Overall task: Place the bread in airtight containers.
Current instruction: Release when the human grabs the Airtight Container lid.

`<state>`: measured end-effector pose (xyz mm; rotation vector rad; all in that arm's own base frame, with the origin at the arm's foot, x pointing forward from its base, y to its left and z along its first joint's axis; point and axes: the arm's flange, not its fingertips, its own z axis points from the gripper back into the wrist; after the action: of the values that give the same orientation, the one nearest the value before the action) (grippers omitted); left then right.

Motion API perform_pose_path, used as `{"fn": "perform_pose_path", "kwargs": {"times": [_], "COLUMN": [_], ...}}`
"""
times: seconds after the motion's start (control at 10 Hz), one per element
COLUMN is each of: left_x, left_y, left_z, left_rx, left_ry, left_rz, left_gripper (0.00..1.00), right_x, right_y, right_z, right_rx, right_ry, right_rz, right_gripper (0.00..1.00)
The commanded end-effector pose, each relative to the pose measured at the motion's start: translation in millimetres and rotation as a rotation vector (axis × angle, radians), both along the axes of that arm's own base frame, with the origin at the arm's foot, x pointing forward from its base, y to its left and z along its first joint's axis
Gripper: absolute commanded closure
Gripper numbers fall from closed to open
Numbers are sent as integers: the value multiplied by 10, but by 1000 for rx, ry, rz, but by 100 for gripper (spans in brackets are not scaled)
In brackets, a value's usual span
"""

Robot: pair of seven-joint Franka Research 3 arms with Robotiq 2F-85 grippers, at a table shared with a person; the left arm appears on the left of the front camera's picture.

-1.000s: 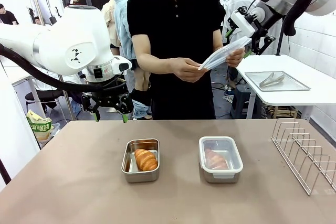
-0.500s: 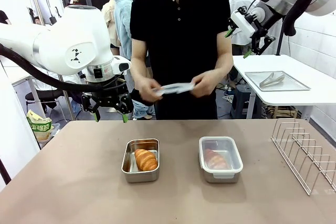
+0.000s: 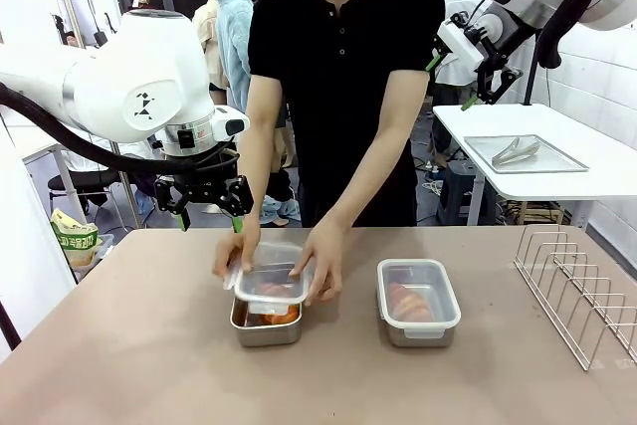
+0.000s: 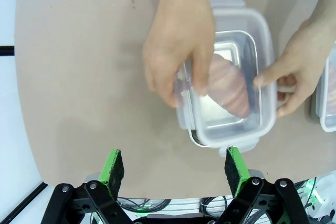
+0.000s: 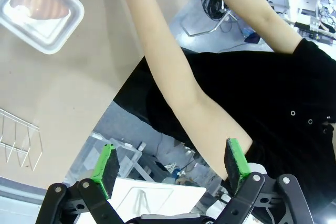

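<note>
The bread consists of two croissants, each lying inside a steel tin on the table point(image 3: 129, 345). The left croissant point(image 4: 228, 90) lies in the left tin point(image 3: 266, 323), partly covered by a translucent lid point(image 4: 265, 85) that the person's two hands point(image 3: 323, 268) press down onto the tin. The right croissant point(image 3: 410, 301) lies in the right tin point(image 3: 418, 303), whose lid is seated on it.

The left gripper point(image 3: 209, 201) hangs above the left part of the table, higher than the left tin and clear of the person's hands; its fingers point(image 4: 113, 166) stand wide apart and hold nothing. In the left wrist view the left tin lies ahead of the fingers.

The right gripper point(image 3: 453, 67) is raised high at the right, well apart from both tins; its fingers point(image 5: 106, 167) stand wide apart and empty. A wire rack point(image 3: 582, 296) stands at the table's right edge.
</note>
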<state>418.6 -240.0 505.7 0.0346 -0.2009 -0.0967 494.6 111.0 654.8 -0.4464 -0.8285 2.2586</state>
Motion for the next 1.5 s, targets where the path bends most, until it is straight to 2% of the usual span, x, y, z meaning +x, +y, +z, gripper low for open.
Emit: {"fn": "perform_pose_path", "kwargs": {"times": [0.0,1.4], "left_x": [5,5], "left_y": [21,21], "left_z": [20,20], "left_rx": [5,5], "left_ry": [1,1], "left_rz": [-2,-2], "left_gripper": [0,0], "right_x": [8,8], "right_y": [2,2], "right_z": [9,9], "right_rx": [2,2], "right_ry": [-11,-11], "right_rz": [-5,-5], "right_gripper": [0,0]}}
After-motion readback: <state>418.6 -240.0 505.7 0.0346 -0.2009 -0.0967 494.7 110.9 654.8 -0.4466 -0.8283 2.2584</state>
